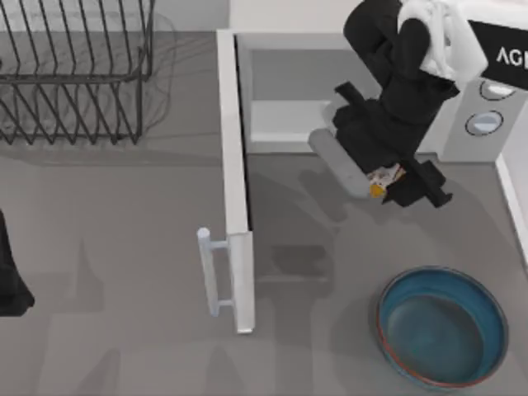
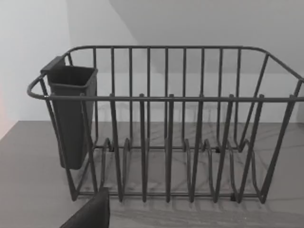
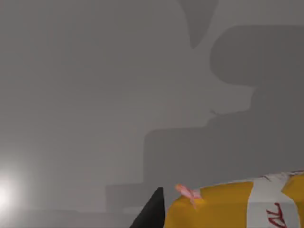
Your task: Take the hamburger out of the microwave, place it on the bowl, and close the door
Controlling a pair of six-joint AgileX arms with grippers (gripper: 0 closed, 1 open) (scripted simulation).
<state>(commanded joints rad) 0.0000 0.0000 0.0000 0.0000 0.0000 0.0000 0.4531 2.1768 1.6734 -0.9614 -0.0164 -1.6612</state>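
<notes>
The white microwave (image 1: pixel 272 124) stands at the back with its door (image 1: pixel 235 190) swung wide open toward the front, pale bar handle (image 1: pixel 213 276) on the outer side. My right gripper (image 1: pixel 388 183) hovers just in front of the cavity, shut on the hamburger (image 1: pixel 382 179), a small cream and orange-yellow lump. In the right wrist view the hamburger (image 3: pixel 237 204) sits close up, yellow with white bands, beside a dark fingertip (image 3: pixel 151 211). The blue-teal bowl (image 1: pixel 442 327) rests on the table at the front right, below and right of the gripper. My left arm (image 1: pixel 10 272) is parked at the left edge.
A dark wire dish rack (image 1: pixel 74 70) stands at the back left; in the left wrist view the rack (image 2: pixel 166 128) carries a dark cutlery cup (image 2: pixel 71 114). Two round knobs (image 1: pixel 487 107) sit on the microwave's right panel. The grey table (image 1: pixel 107 247) spreads left of the door.
</notes>
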